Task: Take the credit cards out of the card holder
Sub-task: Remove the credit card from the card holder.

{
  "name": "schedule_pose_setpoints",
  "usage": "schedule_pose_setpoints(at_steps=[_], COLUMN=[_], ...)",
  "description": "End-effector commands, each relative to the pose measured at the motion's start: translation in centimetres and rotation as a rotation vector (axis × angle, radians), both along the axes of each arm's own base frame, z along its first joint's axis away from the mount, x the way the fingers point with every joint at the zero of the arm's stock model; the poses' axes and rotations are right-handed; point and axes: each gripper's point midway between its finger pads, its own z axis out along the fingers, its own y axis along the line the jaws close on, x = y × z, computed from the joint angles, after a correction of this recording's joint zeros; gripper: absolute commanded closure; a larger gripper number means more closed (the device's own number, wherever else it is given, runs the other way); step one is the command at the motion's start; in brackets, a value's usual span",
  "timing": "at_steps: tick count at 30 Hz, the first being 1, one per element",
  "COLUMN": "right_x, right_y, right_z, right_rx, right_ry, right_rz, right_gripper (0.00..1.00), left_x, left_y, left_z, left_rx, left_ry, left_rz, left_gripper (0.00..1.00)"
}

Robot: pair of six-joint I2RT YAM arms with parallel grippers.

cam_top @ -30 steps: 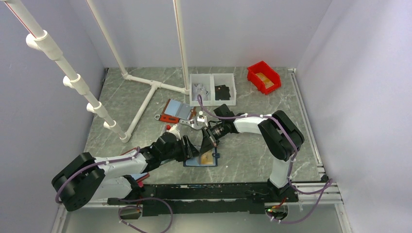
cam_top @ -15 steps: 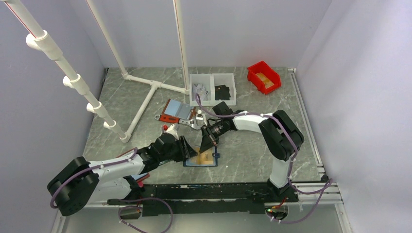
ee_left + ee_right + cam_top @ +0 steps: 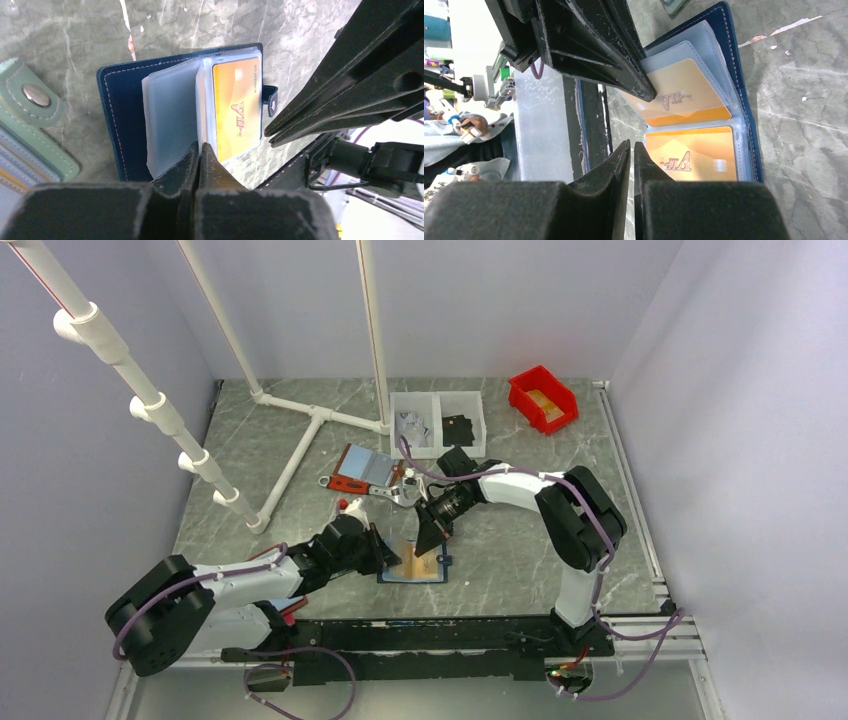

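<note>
Card holder (image 3: 122, 115): qty 1, navy, lying open on table. Credit cards (image 3: 694, 152): qty 2 visible, both gold, in clear sleeves inside holder. Left gripper (image 3: 200, 150): jaws closed, tips at holder's near sleeve edge; whether they pinch sleeve or card, cannot tell. Right gripper (image 3: 631, 150): jaws closed on nothing, over holder's far side. Beyond holder: 1 red-edged holder (image 3: 362, 468), 1 two-compartment tray (image 3: 438, 423), 1 red bin (image 3: 543, 398).
</note>
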Motion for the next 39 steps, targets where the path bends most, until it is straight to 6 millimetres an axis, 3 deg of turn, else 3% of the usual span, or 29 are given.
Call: schedule_pose_setpoints(at_steps=[1, 7, 14, 21, 26, 39], right_x=[0.4, 0.6, 0.9, 1.3, 0.3, -0.8], right_y=[0.3, -0.9, -3.6, -7.2, -7.6, -7.1], right_z=[2.4, 3.7, 8.3, 12.9, 14.4, 15.4], right_rx=[0.074, 0.095, 0.180, 0.310, 0.402, 0.498], right_ry=[-0.078, -0.200, -0.394, -0.549, -0.565, -0.472], right_rz=[0.052, 0.141, 0.164, 0.072, 0.043, 0.027], right_gripper=[0.90, 0.84, 0.77, 0.70, 0.59, 0.54], left_x=[0.8, 1.0, 0.4, 0.3, 1.1, 1.9], left_y=[-0.2, 0.1, 0.2, -1.5, -3.0, -5.8], left_z=[0.7, 3.9, 8.0, 12.6, 14.5, 16.1], left_rx=[-0.007, -0.134, -0.208, -0.327, -0.354, -0.350], left_ry=[-0.059, -0.239, -0.408, -0.567, -0.624, -0.714], left_rz=[0.001, 0.000, -0.071, -0.153, -0.186, -0.188], left_gripper=[1.00, 1.00, 1.00, 1.00, 1.00, 1.00])
